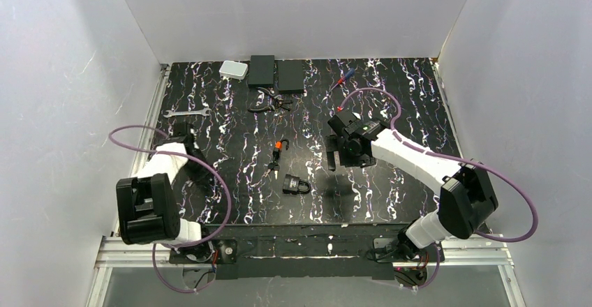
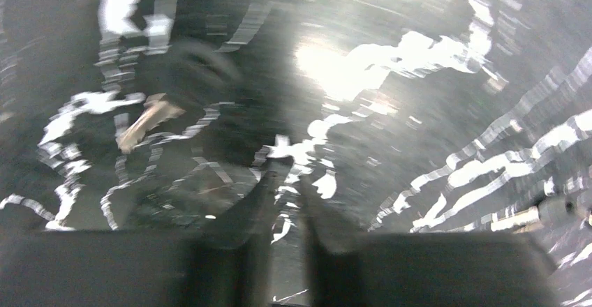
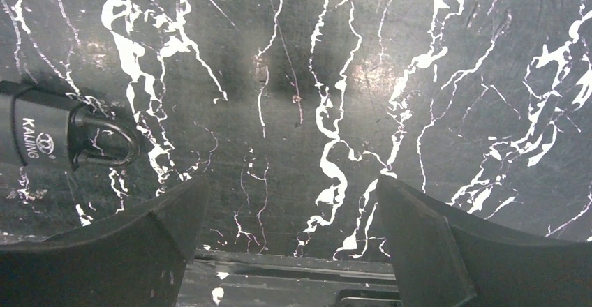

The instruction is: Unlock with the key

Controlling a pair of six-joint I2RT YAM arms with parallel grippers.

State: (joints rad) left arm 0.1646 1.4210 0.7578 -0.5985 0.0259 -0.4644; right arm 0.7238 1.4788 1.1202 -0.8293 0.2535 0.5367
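Key lies free, just beyond the padlock
Right gripper hangs right of the padlock, jaws spread; left gripper sits well left, its jaws' state lost in blur.

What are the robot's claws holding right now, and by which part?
Nothing that shows. The right claw is open over bare table; the key and padlock lie untouched. The left claw looks blurred; nothing shows between its fingers.

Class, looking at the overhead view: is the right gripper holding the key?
No, the key lies on the table, apart from the open right gripper.
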